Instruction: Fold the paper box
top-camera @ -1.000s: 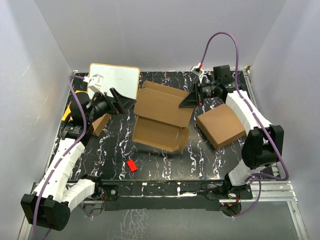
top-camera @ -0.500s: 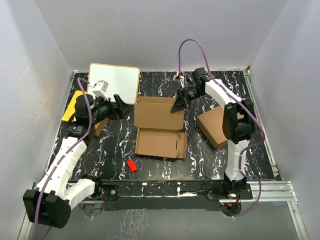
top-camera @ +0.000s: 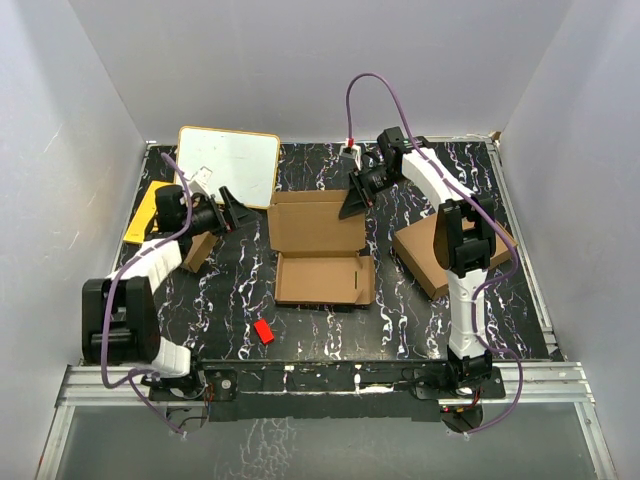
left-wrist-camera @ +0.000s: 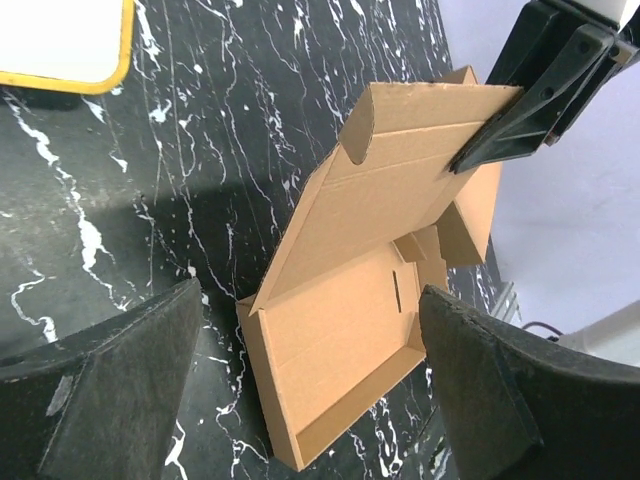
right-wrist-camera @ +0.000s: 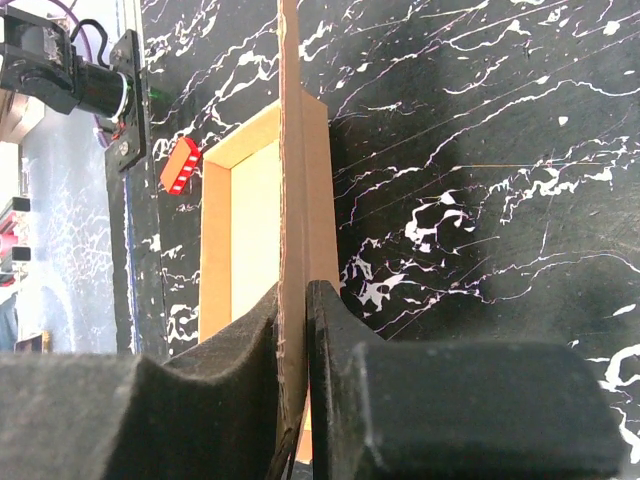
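Note:
The paper box (top-camera: 320,255) is thin brown cardboard in the middle of the table, its shallow tray flat and its hinged lid raised behind it. It also shows in the left wrist view (left-wrist-camera: 350,320). My right gripper (top-camera: 350,203) is shut on the lid's right edge; in the right wrist view the lid (right-wrist-camera: 292,150) stands edge-on between the pads (right-wrist-camera: 330,330). My left gripper (top-camera: 233,208) is open and empty, left of the box, apart from it. In its wrist view the wide fingers (left-wrist-camera: 480,390) frame the tray.
A thicker brown box (top-camera: 440,250) lies right of the paper box. A small brown box (top-camera: 200,250) sits under the left arm. A whiteboard (top-camera: 228,162) and a yellow item (top-camera: 143,210) are at the back left. A red block (top-camera: 263,331) lies near the front.
The box has gone from tilted and half flat to a tray lying flat with the lid raised. The right gripper moved down with the lid. The left arm came down too.

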You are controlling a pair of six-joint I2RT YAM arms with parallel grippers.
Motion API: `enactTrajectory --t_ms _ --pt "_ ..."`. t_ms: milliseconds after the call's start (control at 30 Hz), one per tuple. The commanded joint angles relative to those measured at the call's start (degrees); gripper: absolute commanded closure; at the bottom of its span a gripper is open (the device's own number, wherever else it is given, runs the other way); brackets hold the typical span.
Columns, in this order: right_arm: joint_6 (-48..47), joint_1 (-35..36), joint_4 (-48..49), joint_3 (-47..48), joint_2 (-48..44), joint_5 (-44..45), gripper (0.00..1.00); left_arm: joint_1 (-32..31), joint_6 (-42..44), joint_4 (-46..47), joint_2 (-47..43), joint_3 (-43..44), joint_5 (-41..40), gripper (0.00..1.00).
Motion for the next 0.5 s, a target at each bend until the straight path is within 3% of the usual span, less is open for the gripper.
enactTrajectory --t_ms 0,233,467 --pt "-2.17 0.13 -0.65 2.47 0.10 -0.36 0.81 -0.18 0.43 6.73 2.07 0.49 6.79 0.13" --pt "-1.52 0.23 -0.12 3.36 0.19 1.19 0.69 -0.55 1.31 17.74 6.73 -1.42 7.91 0.14" --pt "-1.40 0.21 0.13 3.23 -0.14 3.47 0.52 -3.44 0.70 24.36 14.55 1.96 11.66 0.15"
